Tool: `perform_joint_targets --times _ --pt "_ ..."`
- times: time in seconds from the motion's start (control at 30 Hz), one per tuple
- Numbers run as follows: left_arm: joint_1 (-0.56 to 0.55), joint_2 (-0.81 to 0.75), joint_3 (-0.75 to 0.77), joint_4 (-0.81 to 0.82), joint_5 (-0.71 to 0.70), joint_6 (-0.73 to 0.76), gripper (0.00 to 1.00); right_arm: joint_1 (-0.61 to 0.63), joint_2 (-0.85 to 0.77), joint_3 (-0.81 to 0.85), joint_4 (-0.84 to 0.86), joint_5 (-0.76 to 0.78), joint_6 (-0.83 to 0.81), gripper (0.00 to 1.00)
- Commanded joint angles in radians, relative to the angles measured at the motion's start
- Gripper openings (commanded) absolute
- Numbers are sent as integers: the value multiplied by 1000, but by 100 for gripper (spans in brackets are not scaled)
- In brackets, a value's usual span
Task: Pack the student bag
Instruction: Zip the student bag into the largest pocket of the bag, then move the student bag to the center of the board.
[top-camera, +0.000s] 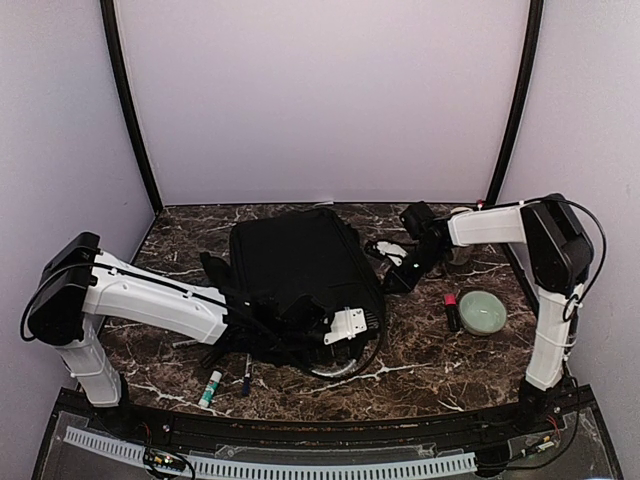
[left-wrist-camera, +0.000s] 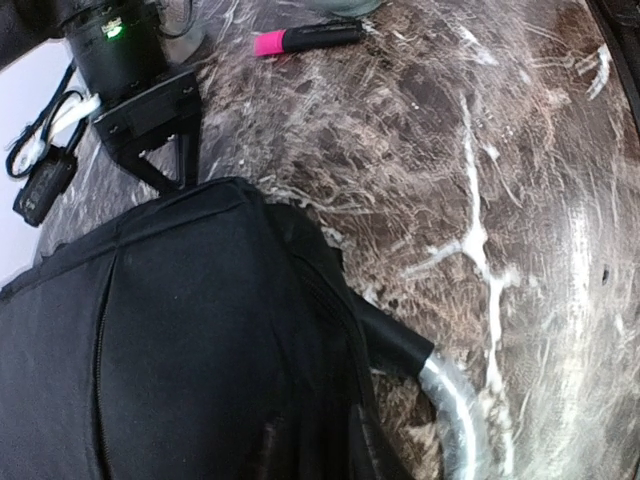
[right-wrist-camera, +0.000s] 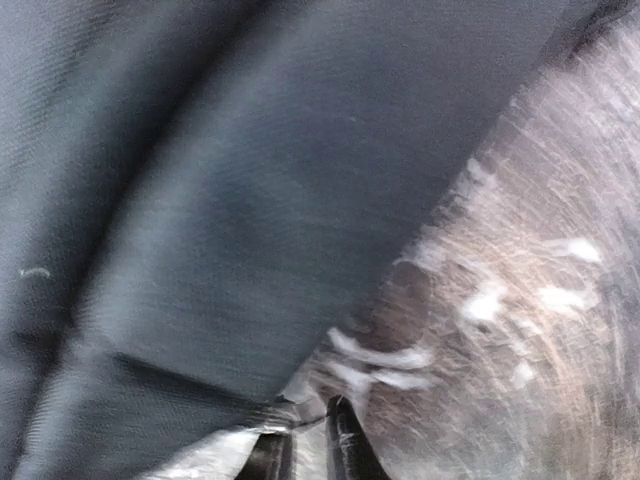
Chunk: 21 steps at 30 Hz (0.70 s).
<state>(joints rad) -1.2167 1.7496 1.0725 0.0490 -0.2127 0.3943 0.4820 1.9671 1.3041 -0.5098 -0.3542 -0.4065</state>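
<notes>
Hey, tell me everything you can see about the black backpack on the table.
The student bag is a large black soft fabric pack, rounded-rectangular, with zip seams, lying flat on the dark marble table. Straps spill off its left side; a grey loop handle curves off one end. The left gripper sits at its near-right corner, the right gripper at its right edge; contact is unclear.

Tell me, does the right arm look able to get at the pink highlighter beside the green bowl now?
Probably yes. The pink highlighter lies uncovered on the table beside the green bowl, near the right arm's base. The right pincer is at the student bag's edge, so it must draw back first.
</notes>
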Motion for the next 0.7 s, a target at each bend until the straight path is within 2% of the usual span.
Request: perform_joint_targets --times 0.0,0.07,0.17,0.3,0.37,0.5,0.67 --pt "-12 -87 13 -47 -53 -42 32 -30 -72 -28 39 67 14 26" --pt "-12 -136 18 -76 -81 -66 38 -31 -126 -49 23 69 7 31" --pt "-12 -208 13 -130 -168 -128 44 -31 -208 -76 -3 56 4 35" --pt "-3 -299 -17 -230 -362 -252 60 -27 -319 -101 -19 -14 21 38" --pt "27 -337 -18 -318 -423 -347 62 -16 -352 -104 -22 -57 36 38" --pt "162 -403 -14 -526 -426 -590 62 47 -366 -92 -28 -113 34 39" --pt "327 -540 -117 -576 -288 -791 68 158 -363 -56 -27 -79 -6 40"
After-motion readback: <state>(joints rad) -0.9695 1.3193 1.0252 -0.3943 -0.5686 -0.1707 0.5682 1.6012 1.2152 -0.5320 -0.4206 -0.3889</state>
